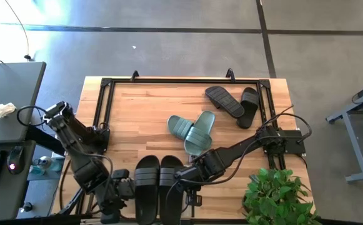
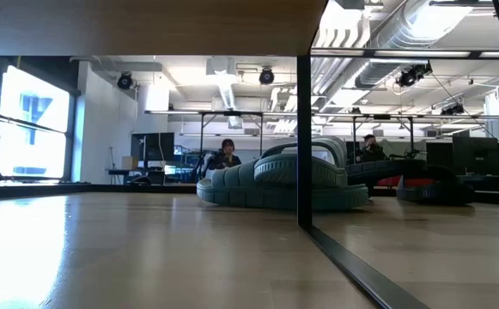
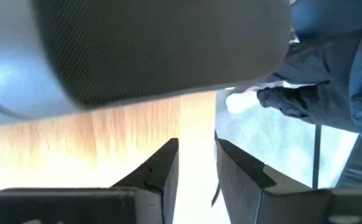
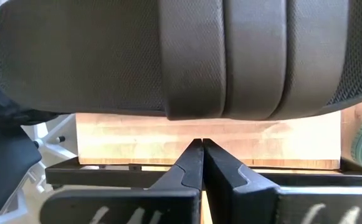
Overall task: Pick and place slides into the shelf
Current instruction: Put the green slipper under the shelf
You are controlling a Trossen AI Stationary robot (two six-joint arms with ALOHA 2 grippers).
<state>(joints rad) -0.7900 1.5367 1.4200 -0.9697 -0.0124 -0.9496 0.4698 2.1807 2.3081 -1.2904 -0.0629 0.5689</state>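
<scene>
Black pair of slides lying side by side on the raised shelf board above the worktop's near edge, between the two grippers, soles flat, straps up. Left gripper just beside the left slide of that pair, jaws slightly parted with a narrow gap showing in the left wrist view, pinching nothing that can be made out. Right gripper just beside the right slide of the pair, jaws pressed together, empty. Sage-green pair near the middle of the worktop, the two overlapping at an angle. Second black pair toward the far right corner, also crossed. Shelf seen in the low view, as a wooden board overhead with a dark upright post. Potted plant at the near right corner
</scene>
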